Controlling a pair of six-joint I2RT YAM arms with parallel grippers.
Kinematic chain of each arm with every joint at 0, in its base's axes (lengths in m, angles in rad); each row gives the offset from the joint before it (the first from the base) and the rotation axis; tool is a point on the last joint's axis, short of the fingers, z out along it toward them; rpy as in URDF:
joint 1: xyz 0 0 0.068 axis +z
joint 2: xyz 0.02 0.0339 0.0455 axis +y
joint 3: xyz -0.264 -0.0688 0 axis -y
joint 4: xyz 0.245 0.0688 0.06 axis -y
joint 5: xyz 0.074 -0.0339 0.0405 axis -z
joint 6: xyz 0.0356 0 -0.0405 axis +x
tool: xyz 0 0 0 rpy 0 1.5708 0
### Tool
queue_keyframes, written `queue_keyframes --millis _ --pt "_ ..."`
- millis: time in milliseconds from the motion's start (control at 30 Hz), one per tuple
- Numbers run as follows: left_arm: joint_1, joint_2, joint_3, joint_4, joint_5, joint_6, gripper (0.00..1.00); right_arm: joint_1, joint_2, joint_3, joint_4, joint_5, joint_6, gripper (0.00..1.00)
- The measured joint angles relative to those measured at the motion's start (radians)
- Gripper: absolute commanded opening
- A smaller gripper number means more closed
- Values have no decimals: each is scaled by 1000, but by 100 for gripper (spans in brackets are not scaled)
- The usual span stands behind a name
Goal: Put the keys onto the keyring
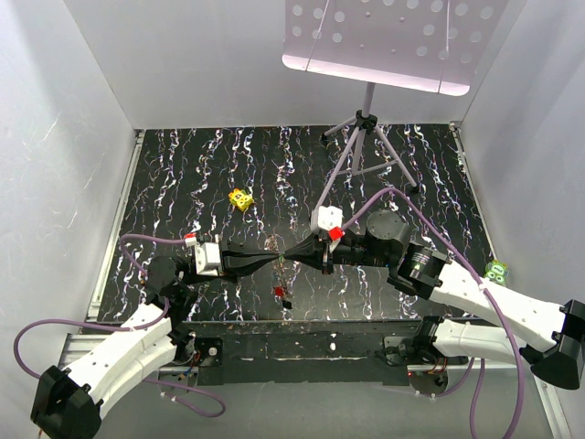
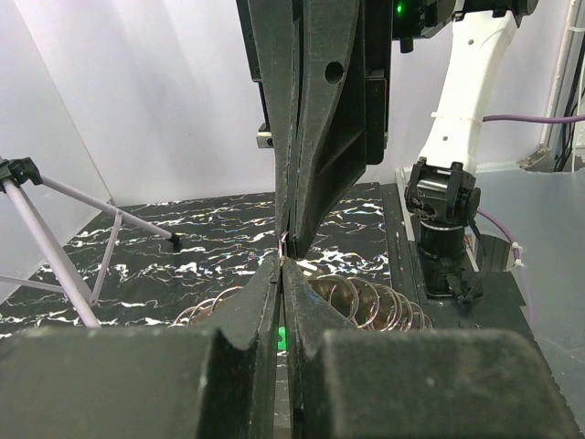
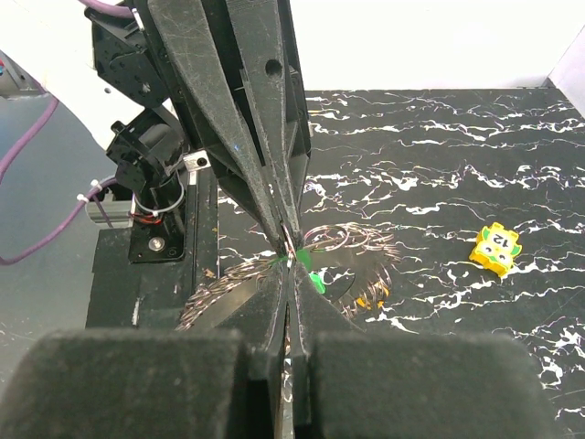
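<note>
My left gripper (image 2: 280,267) and right gripper (image 3: 291,267), both closed, meet tip-to-tip mid-table, probably pinching the keyring (image 2: 283,245) steady for threading; a green key (image 3: 309,277) sits just beside.

Tip to tip over mat (image 1: 183,183) centre: left gripper (image 1: 275,254), right gripper (image 1: 300,252). Near at six, key (image 1: 279,292); at eleven, block (image 1: 240,198); at one, tripod (image 1: 366,137).

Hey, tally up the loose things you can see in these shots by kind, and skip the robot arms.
Keys I can make out: 2, the red key and the green key
Rings: 1, the keyring, blurred
Small blocks: 2, the yellow block and the green block
Stands: 1, the tripod stand
Total: 6
</note>
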Motion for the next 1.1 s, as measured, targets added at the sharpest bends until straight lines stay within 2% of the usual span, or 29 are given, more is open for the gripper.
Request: queue_keyframes --millis 1100 --pt "0 2 13 -80 29 27 0 -1 8 47 -9 -38 15 1"
